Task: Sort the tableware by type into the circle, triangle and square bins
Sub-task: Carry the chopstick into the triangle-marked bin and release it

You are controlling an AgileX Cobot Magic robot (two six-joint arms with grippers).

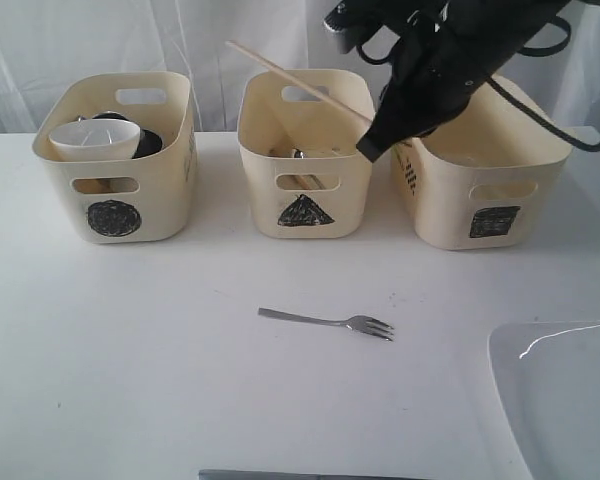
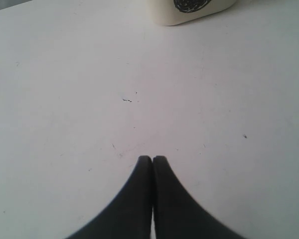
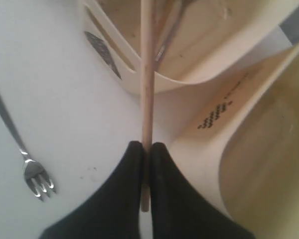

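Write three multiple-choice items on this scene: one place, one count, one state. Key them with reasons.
1. The fork lies: A on the plate; B inside a mug; C on the table before the triangle bin.
2. The cream bins number: A two; B three; C four.
3. The right gripper is: A shut on a chopstick; B open, empty; C shut on the fork.
Key: C, it lies on the bare table; B, one per scribbled shape; A, the chopstick is pinched between closed jaws.
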